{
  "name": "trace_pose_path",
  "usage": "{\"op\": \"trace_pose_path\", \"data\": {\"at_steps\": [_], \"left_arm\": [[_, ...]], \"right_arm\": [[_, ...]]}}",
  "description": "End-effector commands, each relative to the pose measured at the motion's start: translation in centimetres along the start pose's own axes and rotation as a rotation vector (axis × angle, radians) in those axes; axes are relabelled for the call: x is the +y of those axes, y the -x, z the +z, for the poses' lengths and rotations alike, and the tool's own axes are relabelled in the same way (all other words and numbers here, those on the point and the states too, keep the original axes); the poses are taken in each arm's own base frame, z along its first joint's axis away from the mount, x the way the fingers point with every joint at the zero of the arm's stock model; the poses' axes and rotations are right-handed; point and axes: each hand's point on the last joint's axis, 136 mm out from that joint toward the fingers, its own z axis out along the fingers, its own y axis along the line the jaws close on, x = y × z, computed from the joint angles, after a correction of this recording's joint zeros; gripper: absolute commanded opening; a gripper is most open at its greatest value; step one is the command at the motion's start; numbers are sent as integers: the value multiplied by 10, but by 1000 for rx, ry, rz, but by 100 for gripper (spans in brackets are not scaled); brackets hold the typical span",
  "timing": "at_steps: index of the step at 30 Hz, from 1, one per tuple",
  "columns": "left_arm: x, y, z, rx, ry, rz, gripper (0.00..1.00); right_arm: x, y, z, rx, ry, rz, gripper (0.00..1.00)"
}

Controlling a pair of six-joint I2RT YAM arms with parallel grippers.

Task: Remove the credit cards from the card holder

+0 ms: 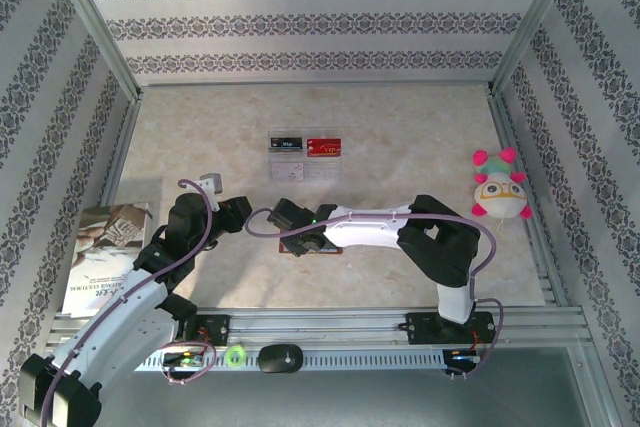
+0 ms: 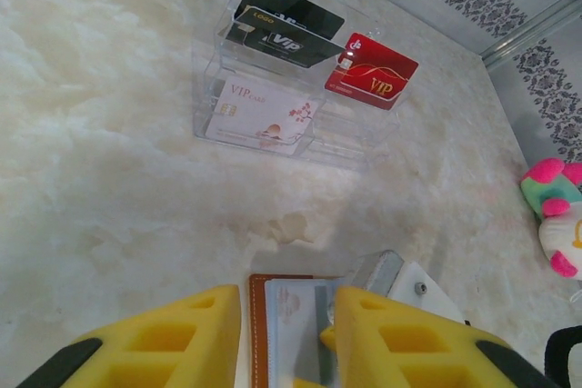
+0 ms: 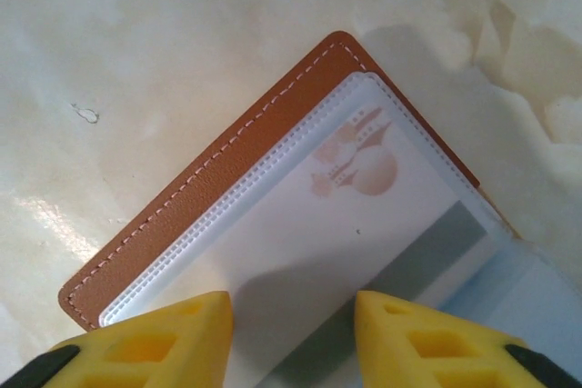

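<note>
- The small brown stitched-leather card holder (image 3: 177, 197) lies open and flat on the pale marbled table (image 2: 109, 179), near the arm bases. From above you'll find it just under the right arm's wrist (image 1: 318, 247).
- Clear soft plastic sleeves (image 3: 273, 252) fan off its spine. A pale card with peach print (image 3: 359, 174) sits inside the top sleeve, so you likely have at least one more to pull.
- A thin red plastic card (image 2: 371, 72) and black plastic cards (image 2: 286, 29) already stand in the clear ridged plastic tray (image 2: 207, 79), well apart from the card holder.
- Right gripper (image 3: 293, 315): yellow fingers spread over the sleeve, nothing pinched.
- Left gripper (image 2: 289, 311): the fingers are raised above the table, back from the card holder. It isn't clamped on anything.
- Handling, my guess: the card is light, stiff and slick. The sleeve is floppy and will drag along with it. The card holder is light too and will slide unless pinned.
- Take hold at the card's exposed edge at the sleeve mouth with a thin pinch, and pull straight along the sleeve. Press the leather cover down with your other gripper.
</note>
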Motion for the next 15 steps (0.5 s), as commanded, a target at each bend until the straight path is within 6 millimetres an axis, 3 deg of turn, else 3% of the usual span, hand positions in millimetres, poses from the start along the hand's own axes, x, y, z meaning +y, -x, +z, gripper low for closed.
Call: {"op": "trace_pose_path", "data": {"at_steps": [1,12,15], "left_arm": [[3,-10,1,44,-1,-10,31],[-3,-34,13,134,-39,-24,23],[-5,-38,16,137,-53,-33,23]], "right_arm": [[-8,-26,16,82,-21,6,36],[-6,-17,15,24,83,65,0],[-2,-10,10,-8,132,86,0]]}}
